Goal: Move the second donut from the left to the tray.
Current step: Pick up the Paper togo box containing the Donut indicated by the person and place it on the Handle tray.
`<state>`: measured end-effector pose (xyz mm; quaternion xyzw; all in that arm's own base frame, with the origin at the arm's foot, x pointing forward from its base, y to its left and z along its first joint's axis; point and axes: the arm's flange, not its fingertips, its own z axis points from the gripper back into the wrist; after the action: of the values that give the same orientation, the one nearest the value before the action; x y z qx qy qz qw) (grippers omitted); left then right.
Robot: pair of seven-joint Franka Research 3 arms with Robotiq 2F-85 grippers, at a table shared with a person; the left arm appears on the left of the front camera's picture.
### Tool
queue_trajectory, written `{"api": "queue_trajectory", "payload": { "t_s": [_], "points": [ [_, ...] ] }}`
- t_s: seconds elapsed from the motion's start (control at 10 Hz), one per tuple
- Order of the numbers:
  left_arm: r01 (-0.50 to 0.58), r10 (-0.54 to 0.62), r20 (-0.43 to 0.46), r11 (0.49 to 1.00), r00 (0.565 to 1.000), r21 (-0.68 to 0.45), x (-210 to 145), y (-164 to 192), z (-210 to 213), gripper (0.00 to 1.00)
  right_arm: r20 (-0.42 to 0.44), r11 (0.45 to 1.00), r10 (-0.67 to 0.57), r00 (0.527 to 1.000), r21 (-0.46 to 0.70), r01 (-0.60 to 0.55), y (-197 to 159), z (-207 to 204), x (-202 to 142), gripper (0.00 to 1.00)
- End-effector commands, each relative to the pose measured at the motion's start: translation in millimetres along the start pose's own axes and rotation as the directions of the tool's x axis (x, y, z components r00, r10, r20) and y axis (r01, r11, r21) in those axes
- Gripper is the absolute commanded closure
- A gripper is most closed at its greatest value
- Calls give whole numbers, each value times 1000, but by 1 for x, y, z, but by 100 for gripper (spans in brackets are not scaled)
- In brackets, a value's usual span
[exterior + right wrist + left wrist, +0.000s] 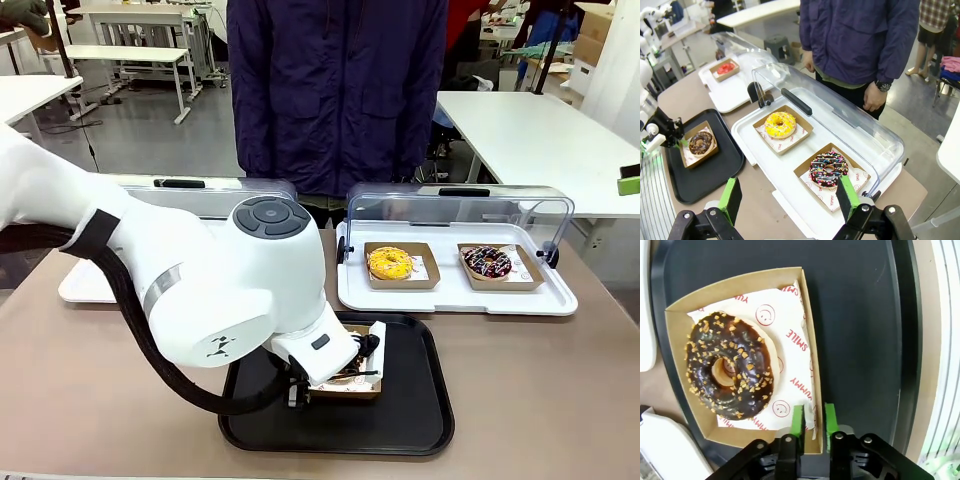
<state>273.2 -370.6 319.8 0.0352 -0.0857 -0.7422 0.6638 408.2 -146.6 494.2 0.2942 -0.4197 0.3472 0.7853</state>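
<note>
The chocolate donut (729,365) with tan bits lies in its brown cardboard dish (675,315), and the dish rests on the black tray (860,315). My left gripper (814,412) is shut on the dish's near rim, with a green pad on each side of the cardboard wall. In the front view my left arm covers most of the dish (362,384) on the tray (410,410). In the right wrist view the donut (701,141) sits on the tray (715,175) at the left. My right gripper (789,200) hangs open above the table and holds nothing.
A white tray (450,298) with its clear lid raised holds a yellow donut (390,263) and a sprinkled dark donut (487,262). A second white tray at the far left holds a red donut (726,68). A person (335,90) stands at the far side.
</note>
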Motion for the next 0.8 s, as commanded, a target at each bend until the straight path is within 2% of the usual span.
{"api": "queue_trajectory", "payload": {
  "t_s": [0.0, 0.2, 0.3, 0.4, 0.7],
  "points": [
    [22, -22, -12, 1000, 1000, -1, -8, 6, 18, 0, 9, 1000, 4, 1000, 2, -4, 0, 0, 2, 0],
    [24, -24, -4, 1000, 1000, 14, -12, 7, 40, 0, 9, 1000, 4, 1000, 2, -4, 0, 0, 2, 0],
    [32, -32, 6, 999, 999, 15, -13, 7, 50, 5, 9, 1000, 4, 1000, 2, -4, 0, 0, 2, 0],
    [38, -38, 11, 999, 999, 12, -14, 8, 57, 0, 9, 1000, 4, 1000, 2, -4, 0, 0, 2, 0],
    [9, -8, 34, 1000, 999, -25, -16, 14, 64, 0, 9, 1000, 4, 1000, 2, -4, 0, 0, 2, 0]
  ]
}}
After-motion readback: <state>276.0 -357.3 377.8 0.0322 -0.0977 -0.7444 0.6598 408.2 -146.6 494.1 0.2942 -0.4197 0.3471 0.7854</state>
